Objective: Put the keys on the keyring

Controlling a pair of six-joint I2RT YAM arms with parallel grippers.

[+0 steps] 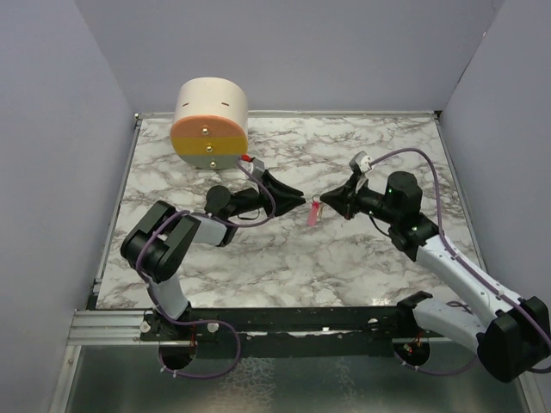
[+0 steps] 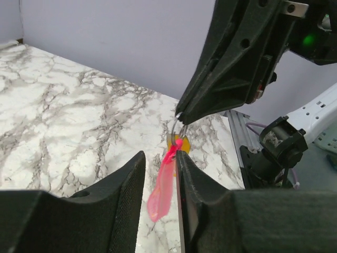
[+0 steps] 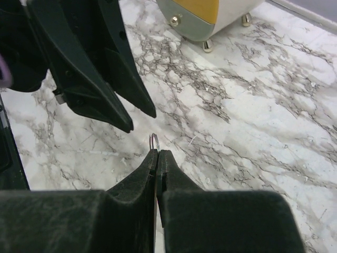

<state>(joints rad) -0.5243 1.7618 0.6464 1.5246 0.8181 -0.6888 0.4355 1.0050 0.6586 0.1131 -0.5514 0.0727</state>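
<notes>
The keyring is a bright pink strap (image 2: 162, 190) with a small metal ring (image 2: 176, 126) at its top. It hangs above the marble table. My right gripper (image 3: 157, 153) is shut on the ring (image 3: 154, 141), and its dark fingertips (image 2: 185, 112) show from the left wrist view. A small yellow-orange key (image 2: 172, 141) sits just behind the top of the strap, at the ring; I cannot tell whether it is threaded on. My left gripper (image 2: 160, 156) is open, and the strap hangs just beyond its fingertips, close to the right finger. From above, the strap (image 1: 313, 214) hangs between the left gripper (image 1: 298, 197) and the right gripper (image 1: 328, 203).
A large cream-and-orange cylinder (image 1: 210, 122) on small brass feet stands at the back left of the marble table (image 1: 284, 267). Grey walls close in the table on three sides. A metal rail (image 1: 112, 325) runs along the near edge.
</notes>
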